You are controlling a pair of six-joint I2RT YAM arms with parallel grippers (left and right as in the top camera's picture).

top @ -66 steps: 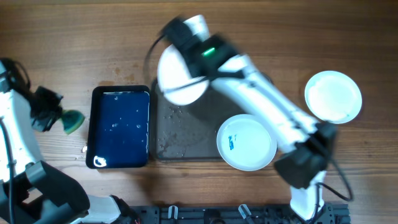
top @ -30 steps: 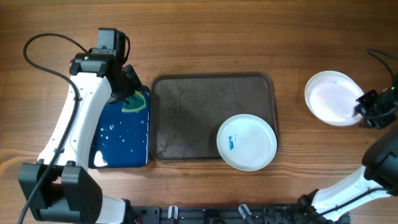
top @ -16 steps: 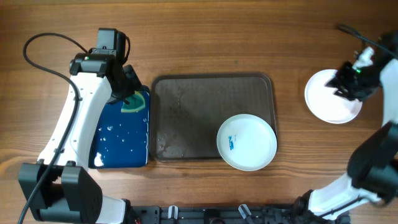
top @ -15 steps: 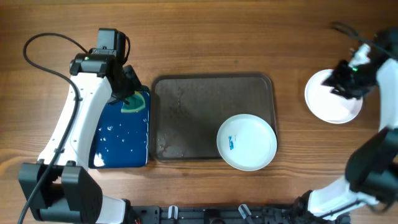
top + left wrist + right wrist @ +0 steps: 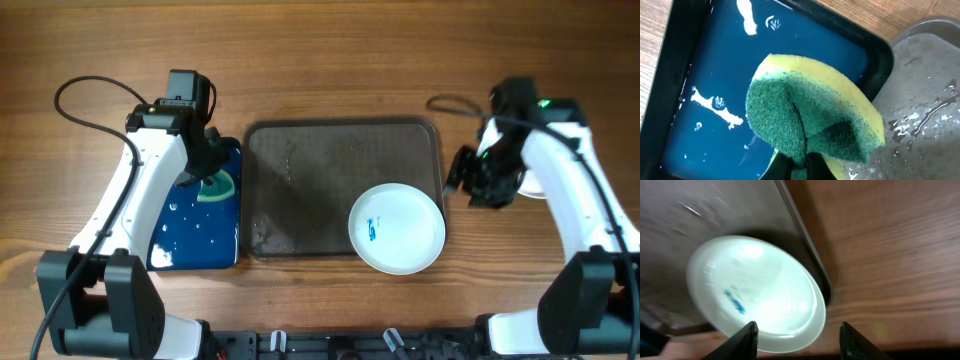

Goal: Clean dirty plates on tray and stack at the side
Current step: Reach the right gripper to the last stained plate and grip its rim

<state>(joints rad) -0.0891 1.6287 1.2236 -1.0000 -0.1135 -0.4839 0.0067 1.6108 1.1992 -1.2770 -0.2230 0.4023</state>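
One white plate (image 5: 397,228) with a blue smear lies at the front right corner of the dark brown-grey tray (image 5: 320,160), overhanging its rim; it also shows in the right wrist view (image 5: 757,300). Another white plate (image 5: 532,186) on the table at the right is mostly hidden behind my right arm. My right gripper (image 5: 466,182) is open and empty, just right of the tray's right rim, near the smeared plate (image 5: 797,340). My left gripper (image 5: 207,168) is shut on a green and yellow sponge (image 5: 810,120) over the blue tray's right end.
A smaller dark blue tray (image 5: 195,215) with water in it (image 5: 705,75) stands left of the brown tray. The brown tray's wet rim (image 5: 925,30) shows in the left wrist view. Bare wooden table (image 5: 330,60) lies all around.
My right arm has swung from the plate at the right side back to the tray's right rim, empty. My left gripper with the sponge moved right, over the blue tray.
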